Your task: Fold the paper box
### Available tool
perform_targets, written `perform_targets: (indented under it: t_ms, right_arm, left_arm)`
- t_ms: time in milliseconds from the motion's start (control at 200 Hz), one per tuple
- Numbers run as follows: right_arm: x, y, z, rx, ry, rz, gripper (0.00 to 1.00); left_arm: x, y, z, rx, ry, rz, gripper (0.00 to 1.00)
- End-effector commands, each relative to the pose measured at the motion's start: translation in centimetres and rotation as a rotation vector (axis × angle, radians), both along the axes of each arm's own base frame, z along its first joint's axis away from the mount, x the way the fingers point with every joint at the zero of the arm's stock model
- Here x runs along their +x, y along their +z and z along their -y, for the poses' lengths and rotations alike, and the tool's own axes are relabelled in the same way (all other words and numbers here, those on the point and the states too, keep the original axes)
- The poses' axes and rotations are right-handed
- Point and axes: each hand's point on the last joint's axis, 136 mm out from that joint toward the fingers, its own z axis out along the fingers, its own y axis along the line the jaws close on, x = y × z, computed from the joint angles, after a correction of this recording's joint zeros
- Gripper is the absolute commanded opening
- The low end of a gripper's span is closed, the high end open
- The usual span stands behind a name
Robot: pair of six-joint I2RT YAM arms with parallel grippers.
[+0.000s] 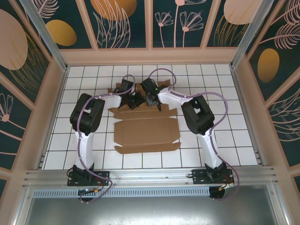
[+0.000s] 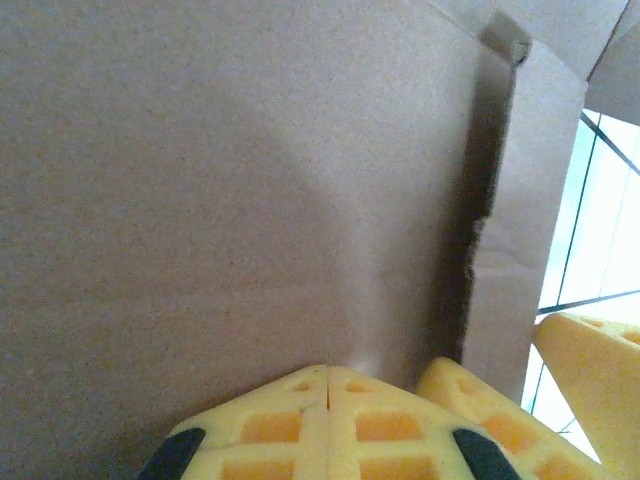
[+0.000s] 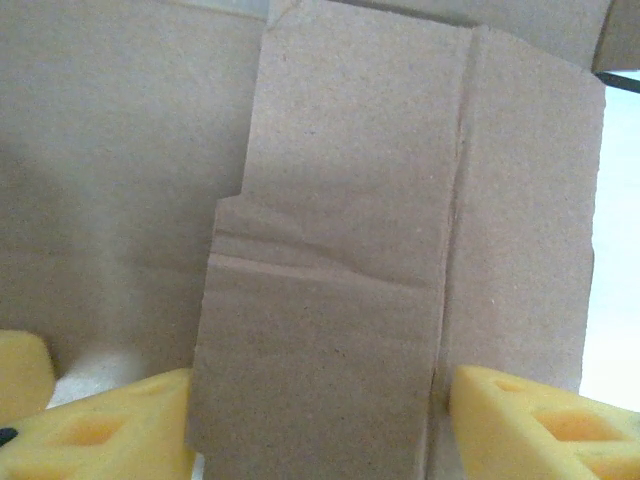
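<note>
Paper box (image 1: 146,132) flat, right gripper (image 3: 320,425) astride 1 flap (image 3: 330,300)

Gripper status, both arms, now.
Left gripper: closed, nothing held between its fingers.
Right gripper: open, straddling a flap of the paper box.

Bare table (image 1: 225,140) around paper box (image 1: 145,133); far flaps apparently hemmed by left arm (image 1: 89,117), right arm (image 1: 197,115)
</note>
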Motion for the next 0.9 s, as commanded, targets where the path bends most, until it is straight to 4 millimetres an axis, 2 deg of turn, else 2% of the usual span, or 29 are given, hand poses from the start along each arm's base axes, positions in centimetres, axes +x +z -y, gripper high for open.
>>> perform_targets:
  t_ms: [0,90,120,140,275,305,410,576,671,841,891]
  right_arm:
    - [0.5,3.9,2.5,0.098,-0.033,0.032,0.65]
    - [0.8,5.7,4.6,0.177,-0.063,0.053,0.65]
    - [0.3,6.0,4.6,0.203,-0.059,0.051,0.65]
    - [0.8,6.2,5.9,0.225,-0.084,0.051,0.66]
    - [0.5,6.6,10.0,0.338,-0.148,0.047,0.66]
    - [0.5,6.4,11.3,0.339,-0.174,0.049,0.66]
    - [0.2,4.6,13.5,0.373,-0.215,-0.008,0.64]
    - [0.4,2.1,14.0,0.353,-0.204,-0.059,0.61]
    - [1.0,1.0,14.5,0.299,-0.214,-0.072,0.51]
    - [1.6,-0.1,14.7,0.147,-0.2,-0.066,0.18]
    - [1.6,-0.3,14.4,0.064,-0.181,-0.055,0.13]
  left_arm:
    - [-1.5,-3.4,-1.9,0.081,0.03,-0.093,0.0]
    - [-1.4,-3.2,-2.0,0.083,0.031,-0.087,0.0]
    - [-1.3,-3.2,-2.0,0.086,0.031,-0.085,0.0]
    - [-1.3,-3.1,-2.1,0.085,0.031,-0.083,0.0]
    - [-1.2,-3.0,-2.2,0.09,0.034,-0.082,0.0]
    - [-1.2,-3.0,-2.2,0.09,0.034,-0.082,0.0]
    - [-1.1,-3.1,-2.1,0.087,0.033,-0.082,0.0]
    - [-1.1,-3.0,-2.1,0.084,0.03,-0.081,0.0]
    - [-1.1,-3.0,-2.1,0.086,0.03,-0.081,0.0]
    - [-1.0,-3.0,-2.2,0.089,0.03,-0.078,0.0]
    - [-0.9,-2.9,-2.2,0.089,0.03,-0.077,0.0]
